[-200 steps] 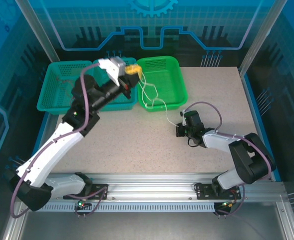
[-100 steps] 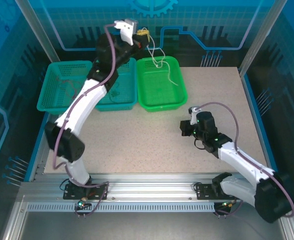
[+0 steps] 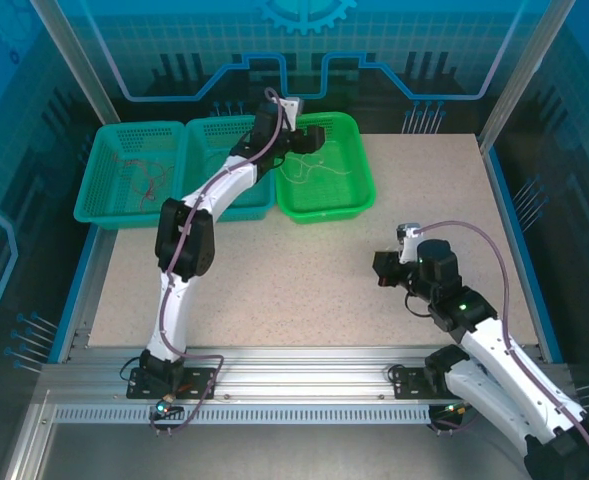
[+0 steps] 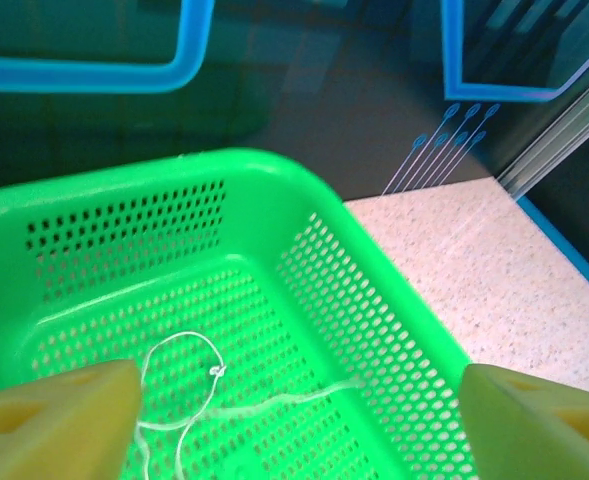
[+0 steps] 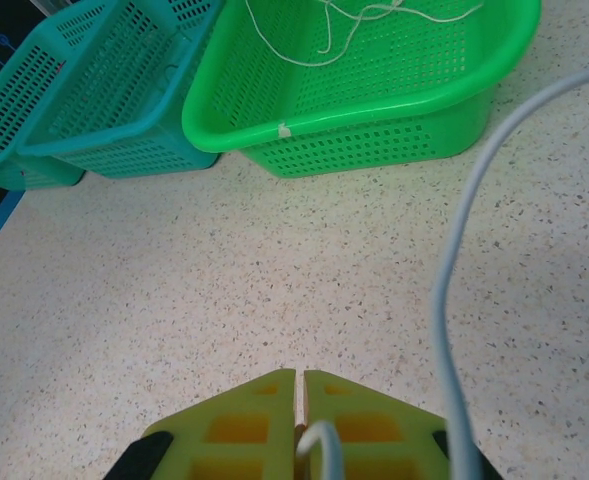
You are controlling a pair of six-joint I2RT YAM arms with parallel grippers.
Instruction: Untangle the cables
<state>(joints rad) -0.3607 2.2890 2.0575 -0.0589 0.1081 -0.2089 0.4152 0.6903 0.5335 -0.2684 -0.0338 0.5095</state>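
Over the far edge of the speckled beige counter (image 3: 304,280), the left pincer (image 4: 299,385) gapes wide and empty above the bright green perforated plastic basket (image 4: 224,165), its arm stretched far out from the near edge. Thin pale yellow cables (image 4: 214,372) lie looped on that basket's floor. Toward the right edge, the right pincer (image 5: 300,385) is pressed closed, gripping a cable, low above the counter and facing the green basket.
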